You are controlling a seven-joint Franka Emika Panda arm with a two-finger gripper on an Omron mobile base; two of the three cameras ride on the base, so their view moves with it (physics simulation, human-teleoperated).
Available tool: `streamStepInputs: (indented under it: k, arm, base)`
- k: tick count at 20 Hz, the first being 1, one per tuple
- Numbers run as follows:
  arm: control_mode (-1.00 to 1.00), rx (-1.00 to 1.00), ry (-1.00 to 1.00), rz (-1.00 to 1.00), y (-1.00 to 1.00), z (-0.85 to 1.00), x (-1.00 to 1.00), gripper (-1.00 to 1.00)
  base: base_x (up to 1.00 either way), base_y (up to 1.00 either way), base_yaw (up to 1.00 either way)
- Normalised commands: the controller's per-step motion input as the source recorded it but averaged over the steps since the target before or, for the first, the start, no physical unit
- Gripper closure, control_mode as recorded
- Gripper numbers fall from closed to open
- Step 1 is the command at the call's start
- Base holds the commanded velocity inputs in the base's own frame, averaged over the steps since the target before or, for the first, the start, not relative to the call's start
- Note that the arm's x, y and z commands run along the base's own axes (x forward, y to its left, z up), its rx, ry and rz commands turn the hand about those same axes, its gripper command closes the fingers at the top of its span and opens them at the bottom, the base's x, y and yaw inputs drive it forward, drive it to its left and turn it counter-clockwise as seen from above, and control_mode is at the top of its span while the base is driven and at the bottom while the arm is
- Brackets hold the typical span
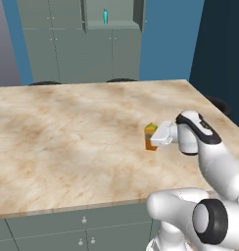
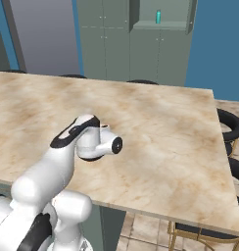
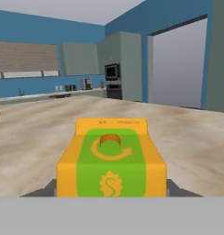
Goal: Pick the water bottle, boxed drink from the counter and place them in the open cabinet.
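gripper (image 1: 152, 137): closed on the boxed drink (image 1: 150, 136). in the hand view the orange and green carton (image 3: 111, 164) sits right between the two dark finger tips, one at each side wall, so the jaws stand narrow against its width.
boxed drink: held at the tip of the hand, directly ahead of it along the line the fingers point. from the left base view it appears to be at or just above the counter (image 1: 67, 142); whether its base has left the stone cannot be told.
long axis of the carton: in the left base view it appears upright, gabled top up, with the hand reaching in level from the side. the fingers cross its short width.
water bottle (image 1: 105, 17): far beyond the gripper, across the whole counter and higher than the hand. it stands upright on a shelf of the open cabinet (image 1: 116, 23), so that half of the task looks done.
open cabinet: well apart from the gripper, up and to the far side of the slab. in the right base view the teal bottle (image 2: 158, 17) stands in the same recess (image 2: 170, 24).
relation the next move turns on: the shelf lies ahead of and well above the held carton, so the carry likely calls for a lift, then a long reach or a drive of the base.
risk: a judgement only, the carton could slip or tilt in a side grip.
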Motion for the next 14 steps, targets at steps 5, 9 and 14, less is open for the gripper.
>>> streamStepInputs:
  k: [5,9,14]
  arm:
    - [-1.0,0.02,-0.06,0.1,-0.01,0.49,-0.52,1.0]
    - [-1.0,0.0,-0.02,0.1,0.0,0.51,-0.44,1.0]
    - [-1.0,0.07,-0.01,0.01,-0.02,0.49,-0.51,1.0]
  base:
    - [0.0,0.0,0.0]
    - [0.0,0.0,0.0]
    - [0.0,0.0,0.0]
